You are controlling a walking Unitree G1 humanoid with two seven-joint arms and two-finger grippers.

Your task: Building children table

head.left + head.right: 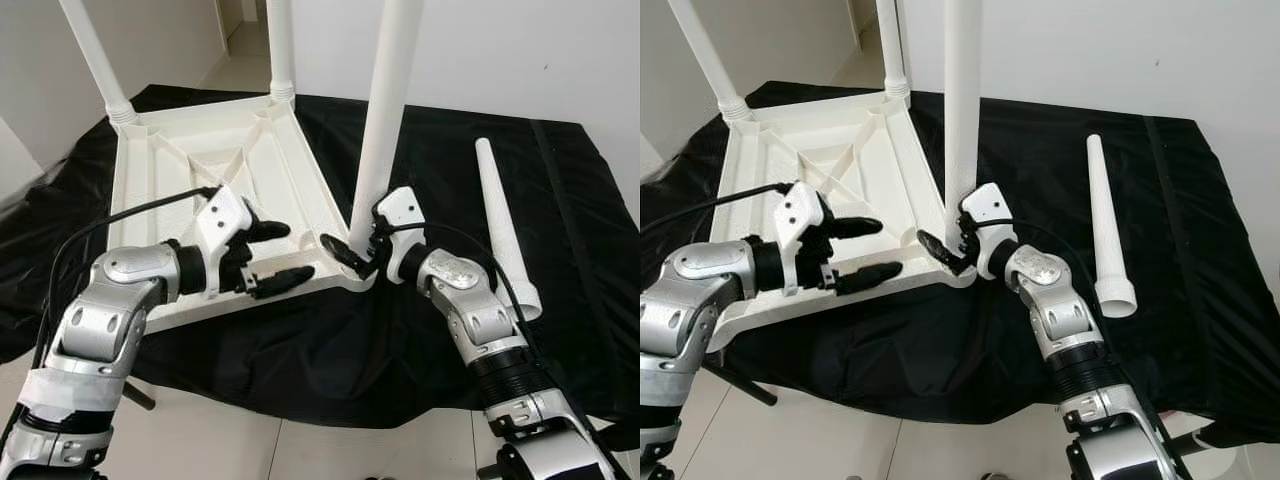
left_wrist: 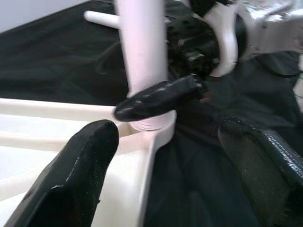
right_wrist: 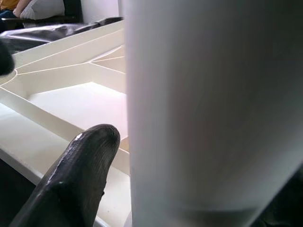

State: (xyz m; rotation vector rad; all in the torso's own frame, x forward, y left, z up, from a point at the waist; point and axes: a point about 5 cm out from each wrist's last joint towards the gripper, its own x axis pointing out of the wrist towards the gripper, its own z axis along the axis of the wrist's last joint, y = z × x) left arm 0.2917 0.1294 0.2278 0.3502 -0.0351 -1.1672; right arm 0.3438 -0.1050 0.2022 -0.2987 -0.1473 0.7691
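Note:
A white children's table (image 1: 170, 170) lies upside down on a black cloth. A white leg (image 1: 385, 110) stands upright in its near right corner socket (image 2: 151, 124). My right gripper (image 1: 362, 250) is shut on the base of this leg, with one black finger (image 3: 75, 184) pressed against it. My left gripper (image 1: 278, 255) is open at the table's near edge, just left of that corner, one finger above the rim and one in front of it. A loose white leg (image 1: 505, 225) lies on the cloth to the right.
Two more legs (image 1: 100, 60) (image 1: 281, 50) stand upright at the table's far corners. The black cloth (image 1: 450, 170) spreads over a raised table top to a white wall behind. Pale floor tiles (image 1: 300, 440) show in front, with a dark rod (image 1: 140, 395) at the lower left.

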